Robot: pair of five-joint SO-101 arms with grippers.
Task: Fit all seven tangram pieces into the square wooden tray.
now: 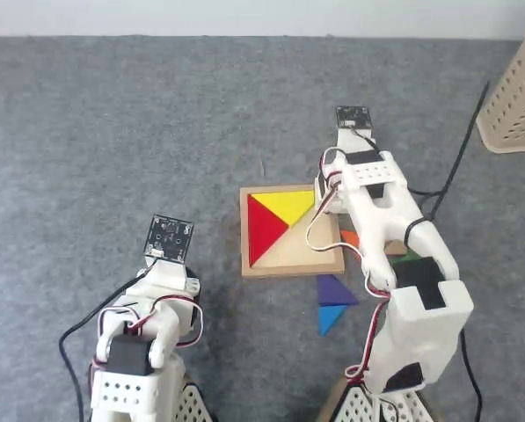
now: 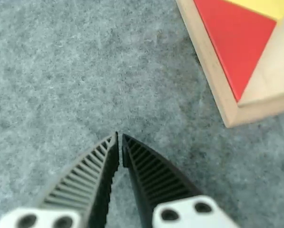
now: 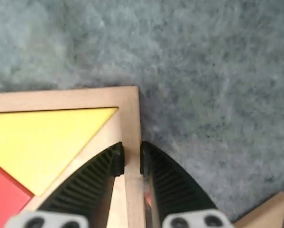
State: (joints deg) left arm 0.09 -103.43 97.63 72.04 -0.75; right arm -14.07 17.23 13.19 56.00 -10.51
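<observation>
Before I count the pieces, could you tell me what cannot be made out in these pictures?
High view: the right arm covers most of the orange piece and green piece; their shapes are unclear.
High view: the same arm hides the right part of the wooden tray.
Right wrist view: a wooden corner is cut by the picture's edge; unidentifiable.

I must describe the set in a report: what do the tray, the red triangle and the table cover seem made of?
The tray looks like pale unpainted wood: faint grain, matte rim. The red triangle seems painted wood, smooth and evenly coloured; plastic is possible. The table cover looks like grey felt or short carpet: fuzzy, mottled.
</observation>
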